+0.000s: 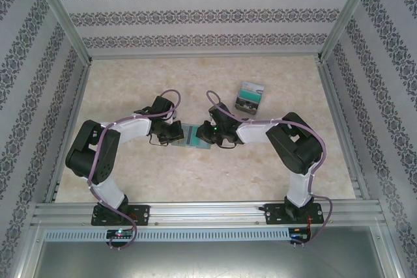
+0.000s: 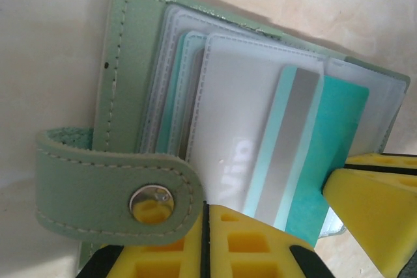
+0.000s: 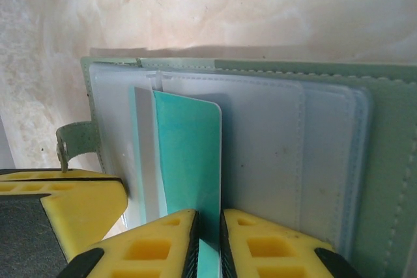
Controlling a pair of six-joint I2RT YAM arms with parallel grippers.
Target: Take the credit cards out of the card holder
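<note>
– Cards first: where do we log the credit cards (image 1: pixel 249 94)?
– We log a small pile of them on the table (image 1: pixel 293 161), upper middle of the top view, well apart from the card holder (image 1: pixel 193 136). The holder lies open at frame centre between both grippers. One teal card (image 3: pixel 189 154) sticks partly out of a clear sleeve (image 3: pixel 260 148). In the left wrist view we see its silver stripe, and a teal edge showing through another sleeve further left in the frame.
– Right gripper (image 3: pixel 208 221)?
– Jaws part open around the teal card's lower edge, bottom middle of the right wrist frame. The card runs straight down between the two yellow fingers.
– Left gripper (image 2: pixel 205 209)?
– Fingers pressed together at the bottom of the left wrist frame, at the holder's lower edge. The green strap (image 2: pixel 111 187) with its metal snap (image 2: pixel 151 200) lies over them. We read that as pinching the holder's edge, but we cannot tell which layer sits between the pads.
– Yellow block at the lower right of that frame?
– We take it as a right gripper finger (image 2: pixel 371 200), touching the teal card.
</note>
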